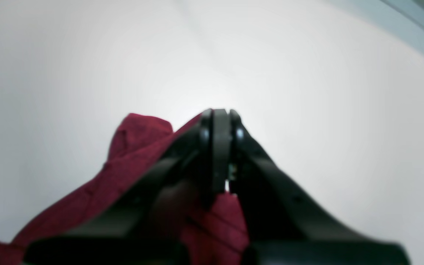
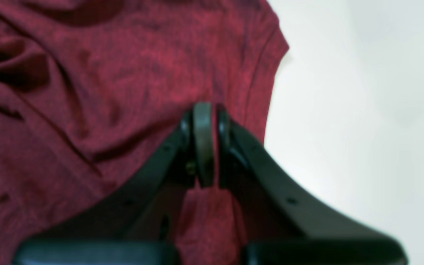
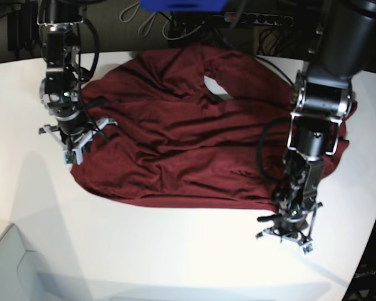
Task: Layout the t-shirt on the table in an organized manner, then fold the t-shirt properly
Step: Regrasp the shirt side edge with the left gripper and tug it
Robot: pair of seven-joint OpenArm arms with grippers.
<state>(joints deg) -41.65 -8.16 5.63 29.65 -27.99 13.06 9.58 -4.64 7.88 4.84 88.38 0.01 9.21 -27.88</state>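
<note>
The dark maroon t-shirt (image 3: pixel 175 138) lies spread and wrinkled across the white table (image 3: pixel 175 251). My right gripper (image 3: pixel 81 135) is at the shirt's left edge in the base view. In the right wrist view it (image 2: pixel 206 110) is shut, with nothing between its fingers. My left gripper (image 3: pixel 288 219) is at the shirt's lower right hem. The left wrist view shows it (image 1: pixel 217 112) shut on a bunched bit of the shirt (image 1: pixel 138 147), above bare table (image 1: pixel 307 92).
Cables and a power strip (image 3: pixel 238 19) run behind the table's far edge, beside a blue object (image 3: pixel 182 5). The table's curved edge (image 3: pixel 12 244) shows at the lower left, and again at the upper right of the left wrist view (image 1: pixel 418 29).
</note>
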